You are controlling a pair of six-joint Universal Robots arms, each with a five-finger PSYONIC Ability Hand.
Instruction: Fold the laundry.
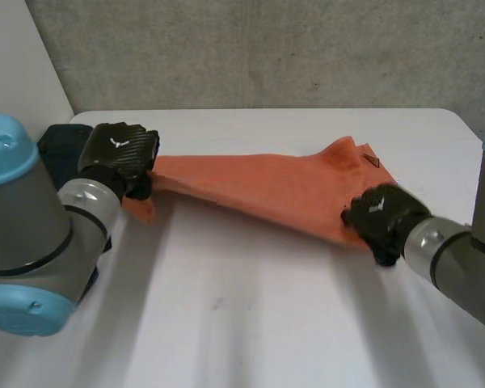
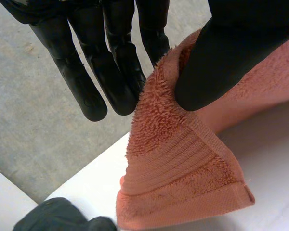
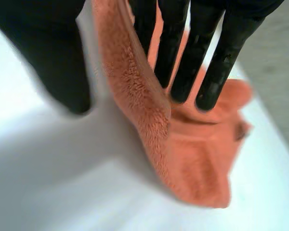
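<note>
- While it hangs from the left hand, one orange towel (image 1: 267,190) spans the white tabletop (image 1: 250,315) from nine o'clock to three o'clock.
- Left hand (image 1: 117,153): thumb and fingers (image 2: 120,72) are clamped on the towel's nine o'clock end.
- Right hand (image 1: 380,214): straight fingers (image 3: 224,62) and thumb are open at the three o'clock edge.
- One dark bundle (image 1: 61,145) lies at nine o'clock, partly hidden by the left arm.

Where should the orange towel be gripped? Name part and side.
Grip the orange towel at its ends: the left hand pinches the hemmed end from the left, the right hand is to pinch the other end from the right. It is long and stretches between them, so end grips probably keep it spread.
</note>
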